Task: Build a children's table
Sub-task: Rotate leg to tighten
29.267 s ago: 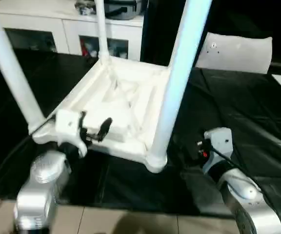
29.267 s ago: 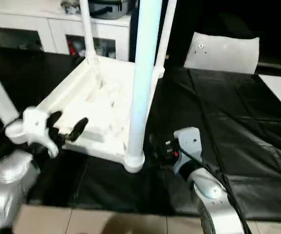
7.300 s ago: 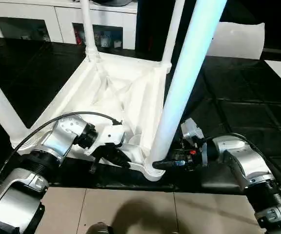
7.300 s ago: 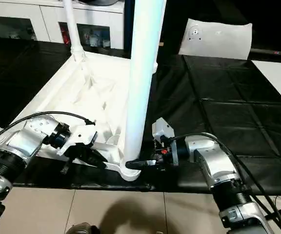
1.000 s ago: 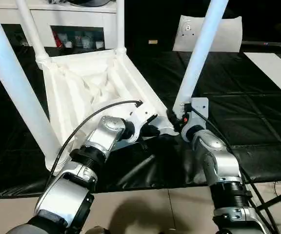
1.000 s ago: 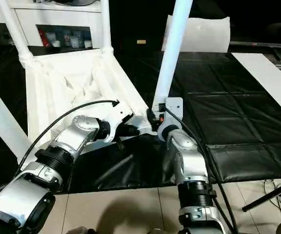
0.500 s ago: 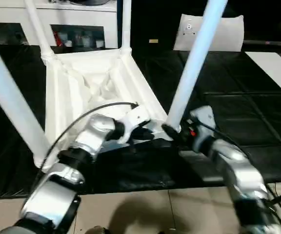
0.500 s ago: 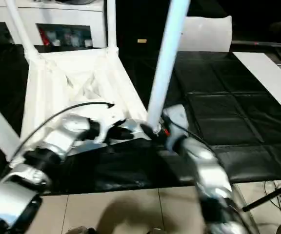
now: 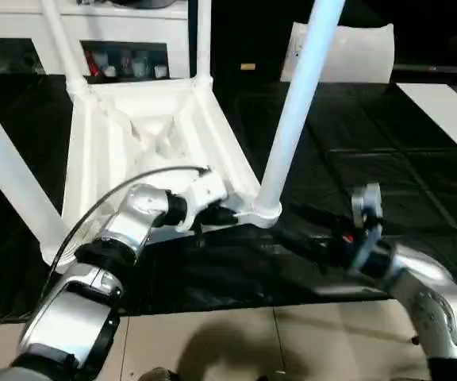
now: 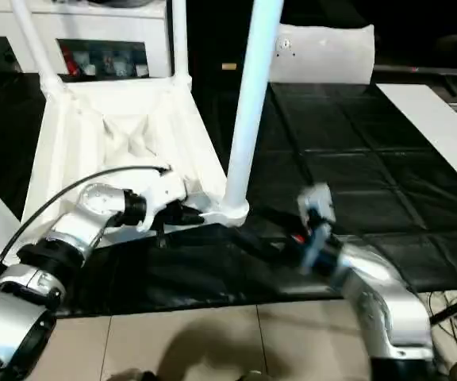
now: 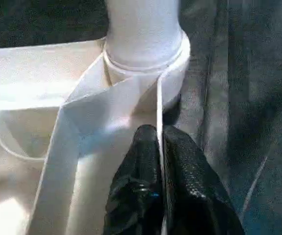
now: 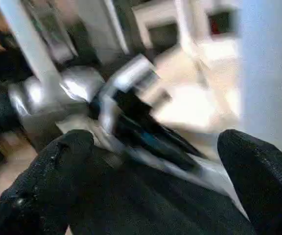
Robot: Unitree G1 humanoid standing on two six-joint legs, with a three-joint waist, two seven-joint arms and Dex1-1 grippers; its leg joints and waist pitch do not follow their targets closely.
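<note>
Fingers of the left gripper (image 11: 158, 171) pinch the thin rim of the children's table (image 9: 133, 135) beside its near corner socket, centre of the head view. At lower right the right gripper (image 9: 304, 238) stands wide apart, empty, just clear of that corner. The table lies upside down on the black mat (image 9: 387, 151), four legs seated; turning it upright seemingly remains.

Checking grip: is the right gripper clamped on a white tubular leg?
No, the right gripper is spread wide, empty, beside the white tubular leg.
</note>
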